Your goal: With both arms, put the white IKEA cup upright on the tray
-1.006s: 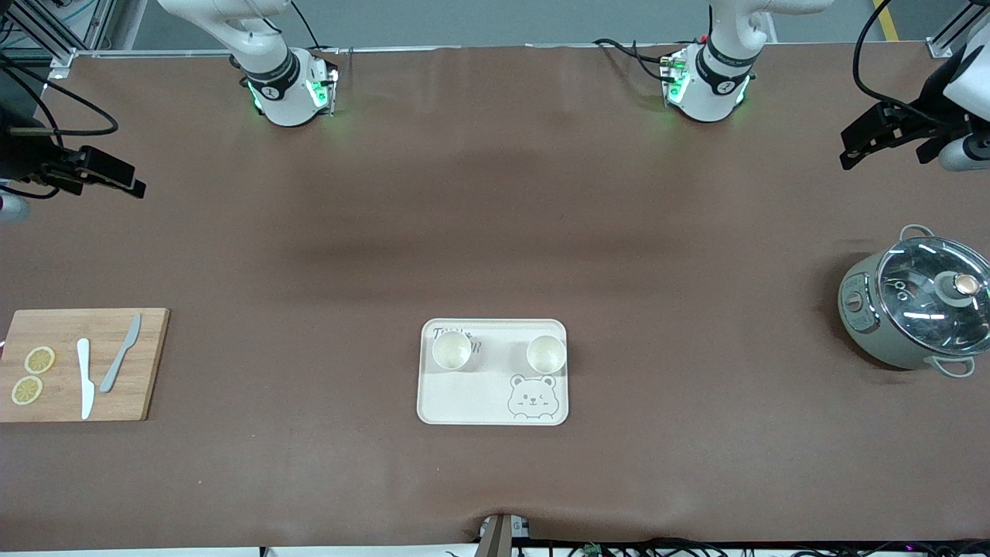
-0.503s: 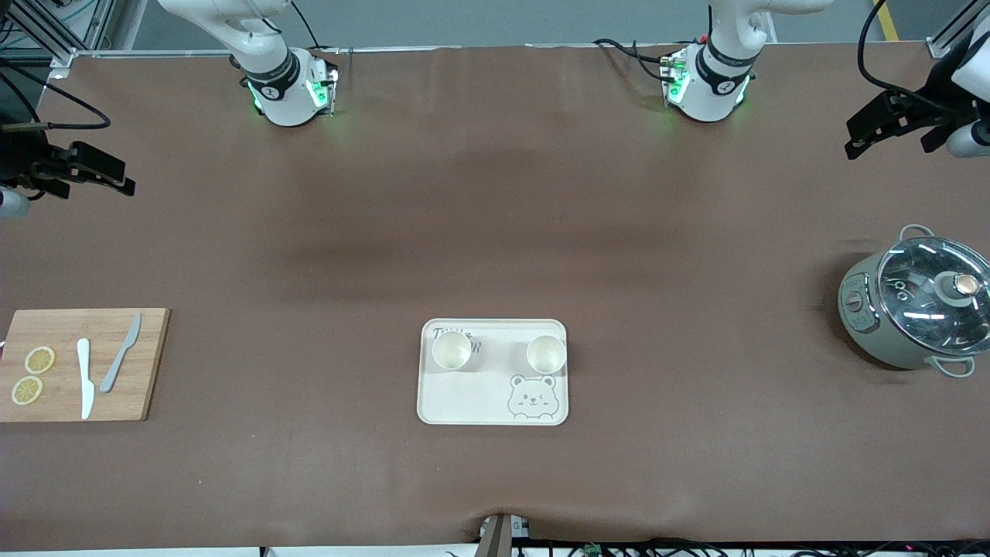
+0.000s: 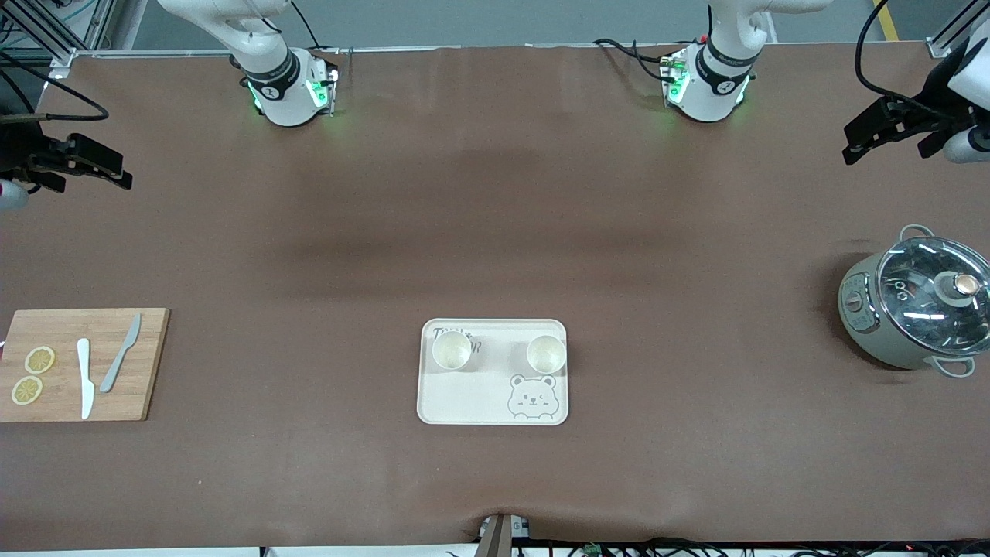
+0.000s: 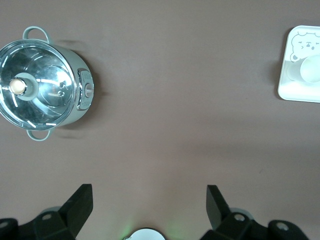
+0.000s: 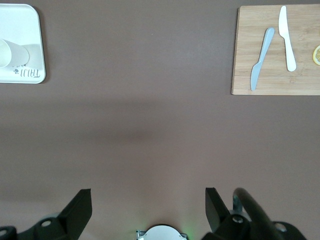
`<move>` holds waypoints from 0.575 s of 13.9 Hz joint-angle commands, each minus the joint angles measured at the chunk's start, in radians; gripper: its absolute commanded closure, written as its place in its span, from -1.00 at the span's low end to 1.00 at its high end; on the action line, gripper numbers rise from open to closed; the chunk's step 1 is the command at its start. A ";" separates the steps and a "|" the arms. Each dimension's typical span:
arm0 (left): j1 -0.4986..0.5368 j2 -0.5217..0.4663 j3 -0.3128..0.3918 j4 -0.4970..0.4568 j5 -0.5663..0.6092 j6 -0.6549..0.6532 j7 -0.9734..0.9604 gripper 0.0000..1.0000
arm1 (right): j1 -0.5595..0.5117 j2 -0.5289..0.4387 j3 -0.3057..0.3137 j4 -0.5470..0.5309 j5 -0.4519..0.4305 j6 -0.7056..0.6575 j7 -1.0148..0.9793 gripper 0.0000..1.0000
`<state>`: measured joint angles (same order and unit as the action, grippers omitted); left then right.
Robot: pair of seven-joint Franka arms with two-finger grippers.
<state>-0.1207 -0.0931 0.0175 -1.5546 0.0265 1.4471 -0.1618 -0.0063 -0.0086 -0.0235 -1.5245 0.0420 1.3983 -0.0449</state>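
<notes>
Tray (image 3: 493, 387) sits mid-table, nearer the front camera than both arm bases, with 2 white cups upright on it: one cup (image 3: 452, 350) toward the right arm's end, the other cup (image 3: 546, 353) toward the left arm's end. Left gripper (image 3: 878, 133) hangs raised over the left arm's end of the table, fingers spread apart, empty, above the lidded pot (image 3: 916, 309). Right gripper (image 3: 85, 162) hangs raised over the right arm's end, fingers spread apart, empty, above the cutting board (image 3: 143, 363) with 2 knives (image 3: 85, 377) and lemon slices (image 3: 39, 360).
</notes>
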 commanded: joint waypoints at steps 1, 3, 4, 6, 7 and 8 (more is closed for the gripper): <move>0.018 0.003 -0.010 -0.002 -0.034 0.022 0.018 -1.00 | -0.015 -0.011 0.005 0.000 -0.002 -0.005 -0.010 -1.00; 0.016 0.001 -0.010 0.001 -0.034 0.022 0.021 -1.00 | -0.020 -0.011 0.005 0.000 -0.001 -0.002 -0.010 -1.00; 0.016 -0.002 -0.010 0.001 -0.036 0.021 0.028 -1.00 | -0.020 -0.011 0.005 0.000 -0.001 -0.002 -0.010 -1.00; 0.015 -0.007 -0.010 0.001 -0.036 0.018 0.045 -1.00 | -0.021 -0.011 0.005 0.000 -0.001 -0.004 -0.010 -1.00; 0.013 -0.007 -0.011 0.001 -0.034 0.015 0.059 -1.00 | -0.020 -0.011 0.005 0.000 -0.001 -0.004 -0.010 -1.00; 0.013 -0.008 -0.013 0.002 -0.030 0.013 0.061 -1.00 | -0.021 -0.011 0.005 0.000 -0.001 -0.005 -0.009 -1.00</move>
<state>-0.1199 -0.0880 0.0163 -1.5534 0.0154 1.4619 -0.1278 -0.0099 -0.0086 -0.0276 -1.5245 0.0420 1.3986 -0.0449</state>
